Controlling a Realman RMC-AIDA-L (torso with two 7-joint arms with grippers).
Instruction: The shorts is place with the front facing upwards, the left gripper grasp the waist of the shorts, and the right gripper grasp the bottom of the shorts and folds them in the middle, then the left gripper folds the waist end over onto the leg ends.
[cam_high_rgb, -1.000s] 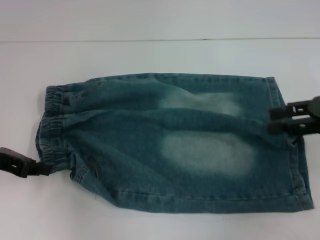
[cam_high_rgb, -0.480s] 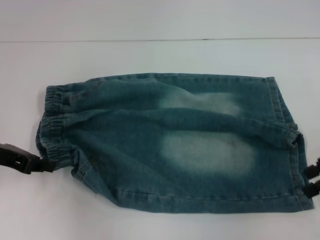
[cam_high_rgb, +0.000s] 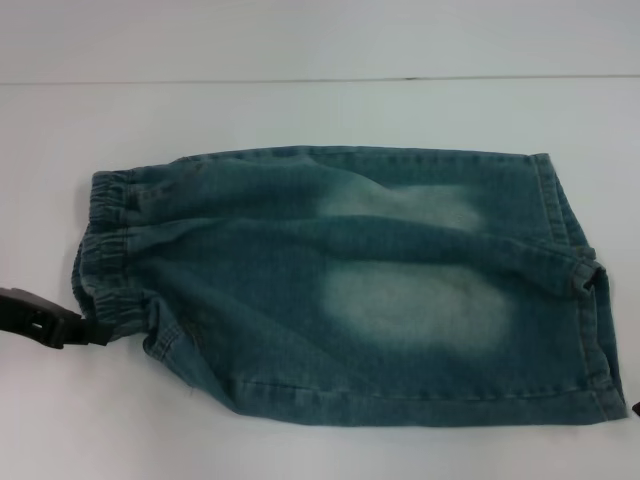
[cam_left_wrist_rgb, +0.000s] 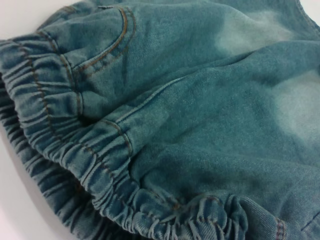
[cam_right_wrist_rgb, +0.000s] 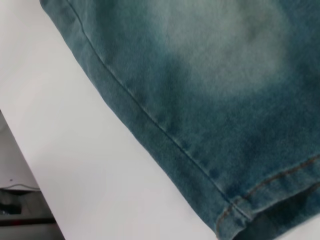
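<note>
The shorts (cam_high_rgb: 340, 290) lie flat on the white table, folded lengthwise, with pale washed patches facing up. The ruffled waist of the shorts (cam_high_rgb: 100, 250) is at the left and the stitched leg ends (cam_high_rgb: 580, 300) are at the right. My left gripper (cam_high_rgb: 95, 332) is at the near corner of the waist, its narrow black tip against the band and shut on it. In the left wrist view the elastic waist (cam_left_wrist_rgb: 75, 150) shows close up. Of my right gripper, only a black speck (cam_high_rgb: 636, 408) shows at the right edge. The right wrist view looks down on a leg hem (cam_right_wrist_rgb: 280, 185).
The white table (cam_high_rgb: 300, 110) runs all around the shorts, and its far edge crosses the top of the head view. The right wrist view shows the table's side edge (cam_right_wrist_rgb: 20, 150), with dark floor clutter beyond it.
My right gripper left the leg ends, moving down and out past the right edge. The left gripper shifted slightly toward the waist corner. The shorts stayed put.
</note>
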